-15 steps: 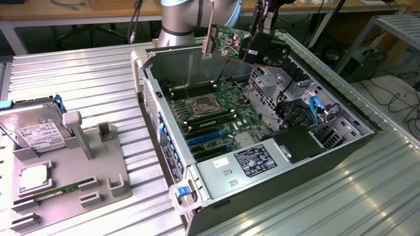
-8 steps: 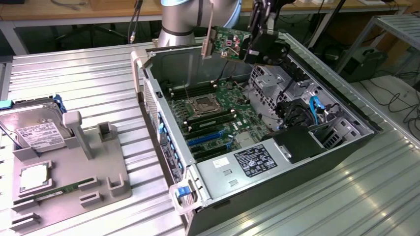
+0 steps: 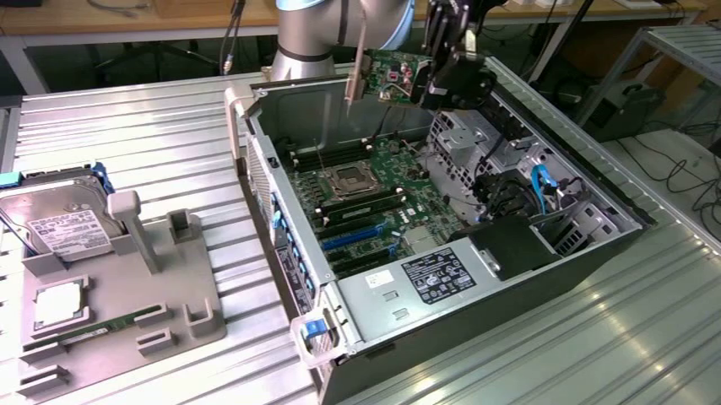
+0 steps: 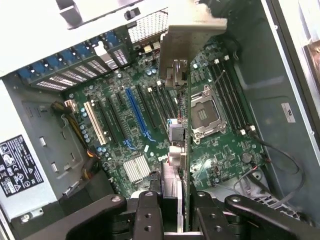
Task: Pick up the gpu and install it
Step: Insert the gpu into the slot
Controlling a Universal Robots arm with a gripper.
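The work surface is a ribbed, silvery metal table (image 3: pixel 135 135). An open computer case (image 3: pixel 496 329) lies on its side on this table, toward the exterior view's right, with its interior facing up. A grey moulded parts holder (image 3: pixel 169 287) rests flat on the table at the exterior view's left, near the case.

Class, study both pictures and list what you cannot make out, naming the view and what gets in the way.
1. Faces of the graphics card: the wrist view sees it edge-on, and it hides a strip of the motherboard behind it.
2. Where the claw grips the card: exterior view, the claw's dark body covers it.
3. Print on the power supply label: exterior view, too small.
4. Top of the arm: exterior view, cut off by the edge.
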